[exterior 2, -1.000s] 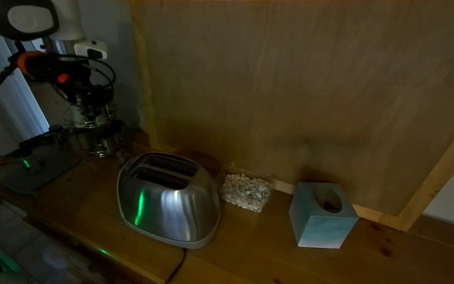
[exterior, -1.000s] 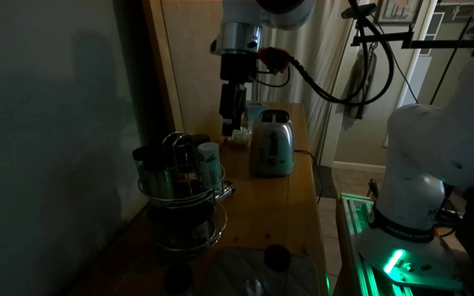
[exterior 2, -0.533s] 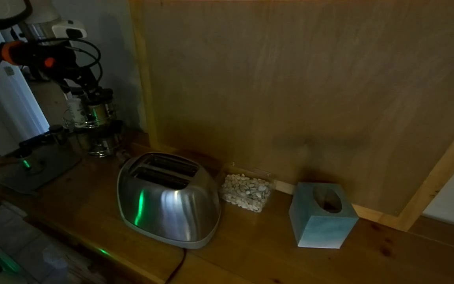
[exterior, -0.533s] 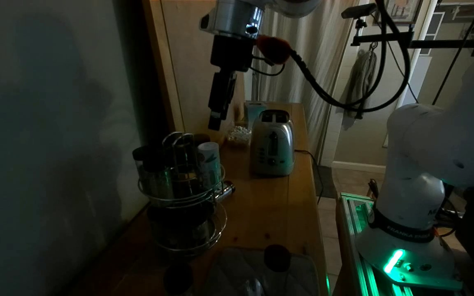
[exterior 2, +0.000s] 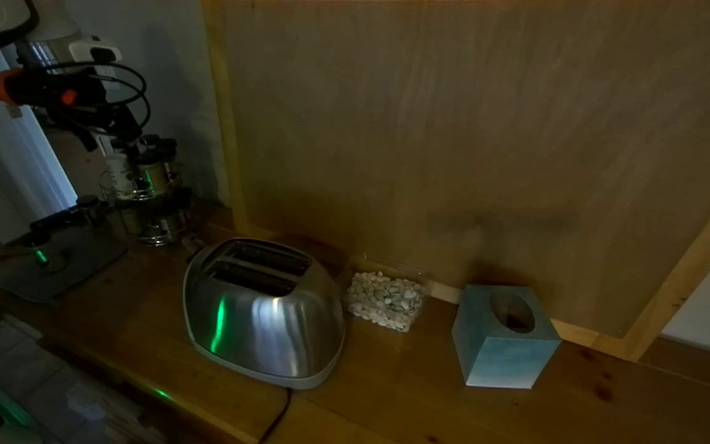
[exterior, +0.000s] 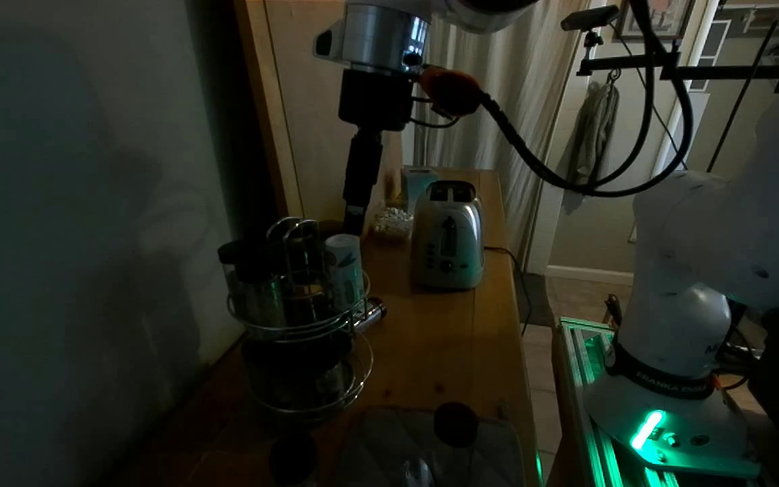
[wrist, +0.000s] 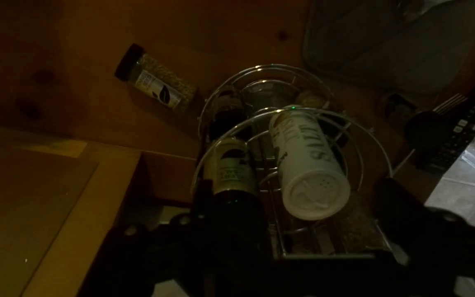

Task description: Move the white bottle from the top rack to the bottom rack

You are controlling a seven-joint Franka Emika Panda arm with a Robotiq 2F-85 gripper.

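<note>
The white bottle [exterior: 344, 270] stands in the top rack [exterior: 295, 333], on the side toward the toaster; it also shows in an exterior view [exterior 2: 121, 177]. In the wrist view the white bottle [wrist: 307, 161] shows its pale round lid toward the camera, inside the upper ring [wrist: 293, 108]. The bottom rack [exterior: 315, 410] sits below and holds dark jars; its ring [wrist: 272, 65] shows beyond the upper one. My gripper [wrist: 297, 194] is open and empty, one finger on each side of the bottle's lid in view. In an exterior view the gripper [exterior: 354, 222] is just above and behind the bottle.
A dark-capped jar [wrist: 233, 173] stands beside the bottle, near the left finger. A spice jar [wrist: 159, 82] lies on the table by the stand. A toaster [exterior 2: 262, 314], a pebble box [exterior 2: 386, 300], a tissue box [exterior 2: 506, 336] and a grey mat [wrist: 390, 45] are around.
My gripper has moved over toward the wire stand, and has come down a little in the last half second. The bottle and the racks have not moved.
</note>
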